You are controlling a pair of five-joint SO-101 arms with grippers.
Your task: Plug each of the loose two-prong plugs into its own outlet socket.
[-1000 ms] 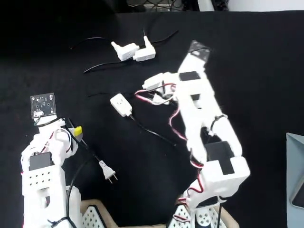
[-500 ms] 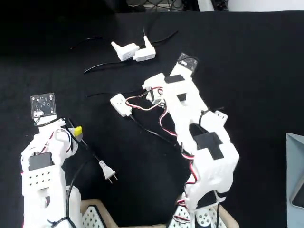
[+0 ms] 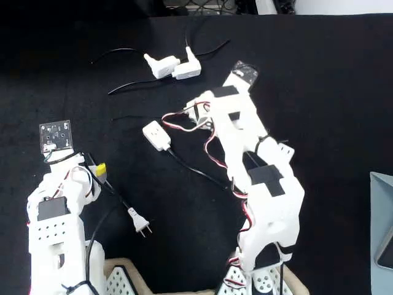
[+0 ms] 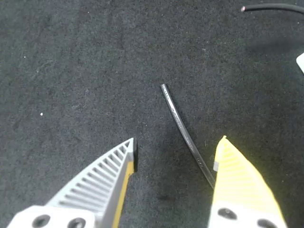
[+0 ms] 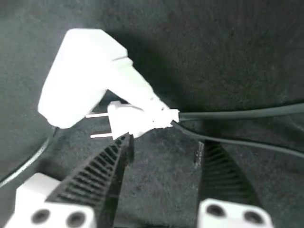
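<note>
In the right wrist view a white two-prong plug [image 5: 137,118] on a black cord lies beside a white outlet socket [image 5: 83,80], its prongs bare. Just short of the plug, my right gripper [image 5: 161,149] is open and holds nothing. From above, the right gripper [image 3: 195,110] sits below two white pieces [image 3: 163,66] [image 3: 188,67] at the back. Another white socket [image 3: 156,135] lies mid-table. A white two-prong plug [image 3: 141,226] lies near the front. My left gripper [image 4: 178,140] is open over the end of a thin black cord [image 4: 183,130]; in the high view the left gripper [image 3: 98,169] is at the left.
Loose black cords [image 3: 132,86] trail across the black cloth at the back left. A grey object [image 3: 384,221] stands at the right edge. Red and white wires hang off the right arm [image 3: 258,166] in the middle of the table.
The right arm has swung its elbow and upper links to the left while its gripper stayed near the same spot. The left arm has not moved.
</note>
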